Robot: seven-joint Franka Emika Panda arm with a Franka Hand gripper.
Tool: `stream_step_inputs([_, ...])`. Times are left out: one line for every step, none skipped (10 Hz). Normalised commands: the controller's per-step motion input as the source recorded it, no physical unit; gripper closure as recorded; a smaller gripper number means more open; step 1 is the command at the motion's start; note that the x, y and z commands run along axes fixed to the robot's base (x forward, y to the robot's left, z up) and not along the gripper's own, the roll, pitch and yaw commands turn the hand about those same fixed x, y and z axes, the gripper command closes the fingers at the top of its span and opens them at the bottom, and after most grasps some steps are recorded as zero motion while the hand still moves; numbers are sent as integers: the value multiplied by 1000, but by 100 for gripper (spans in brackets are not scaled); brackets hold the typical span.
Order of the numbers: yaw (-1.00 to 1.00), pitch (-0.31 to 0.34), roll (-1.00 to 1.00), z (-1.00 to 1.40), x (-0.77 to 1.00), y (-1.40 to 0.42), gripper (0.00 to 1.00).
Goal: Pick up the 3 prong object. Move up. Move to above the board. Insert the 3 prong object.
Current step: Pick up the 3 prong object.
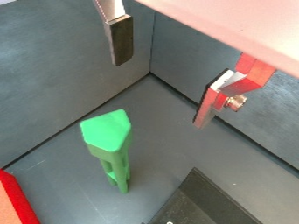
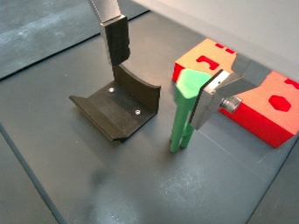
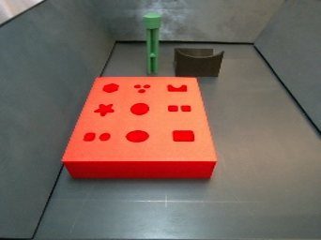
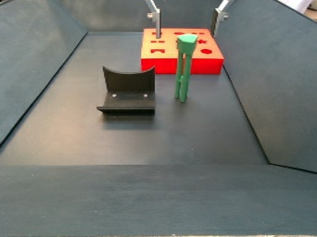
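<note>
The 3 prong object, a slim green peg [image 4: 183,67], stands upright on the grey floor between the board and the fixture; it also shows in both wrist views [image 1: 107,149] [image 2: 183,118] and in a side view [image 3: 152,42]. The board [image 3: 141,122] is a flat red block with shaped cutouts; it also shows behind the peg in a side view [image 4: 205,57]. My gripper [image 4: 188,13] is open and empty, high above the floor. In both wrist views [image 1: 160,93] [image 2: 159,96] the fingers [image 1: 121,39] stand wide apart.
The dark fixture [image 4: 126,91] stands beside the peg, also in a side view [image 3: 197,61] and a wrist view [image 2: 117,105]. Grey walls [image 4: 37,74] enclose the floor on the sides and back.
</note>
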Motion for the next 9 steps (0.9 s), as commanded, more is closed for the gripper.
stream_step_inputs([0, 0, -6, 0, 0, 0, 0])
stream_step_inputs([0, -13, -137, -77, 0, 29, 0])
stream_step_inputs([0, 0, 0, 0, 31, 0, 0])
stream_step_inputs([143, 0, -14, -11, 89, 0, 0])
stream_step_inputs([800, -10, 126, 34, 0, -203, 0])
stream_step_inputs([1000, -1, 146, 80, 0, 0, 0])
stream_step_inputs([1000, -31, 14, 49, 0, 0, 0])
stream_step_inputs([1000, -56, 3, 46, 0, -23, 0])
stream_step_inputs([1000, -63, 0, 0, -106, -109, 0])
